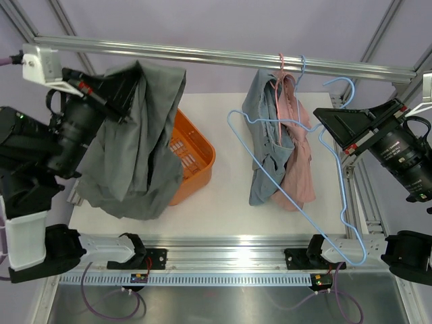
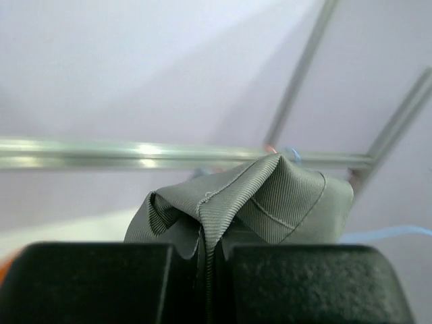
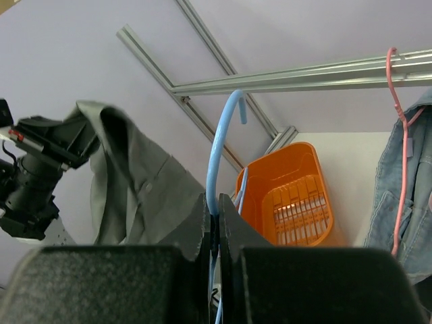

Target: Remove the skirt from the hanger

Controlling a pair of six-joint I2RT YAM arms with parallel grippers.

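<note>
Grey woven skirt [image 1: 135, 142] first: your left gripper [image 1: 127, 100] has it, raised high on the left side of the scene. In the left wrist view the black fingers [image 2: 88, 283] are pressed together on a bunched fold of the ribbed cloth [image 2: 270, 202]. From that fold the skirt hangs down in loose drapes. It covers the left part of the orange plastic basket [image 1: 196, 152] that stands on the white table [image 1: 223, 202].

Your right gripper [image 1: 317, 116] is on the right side, with its fingers closed tight around the light blue wire hanger [image 3: 214, 162]. In the right wrist view the wire runs up between the two pads and its hook curves over just above them. From above, the hanger frame slants from near the far rail down toward the base of the right arm.

Skirt and hanger are well apart — no cloth is on the blue wire, so the skirt is off it.

Between the two grippers, a blue denim garment [image 1: 263, 135] and a pink garment [image 1: 300, 162] hang side by side from the aluminium rail [image 1: 223, 57] at the far side, touching each other.
</note>
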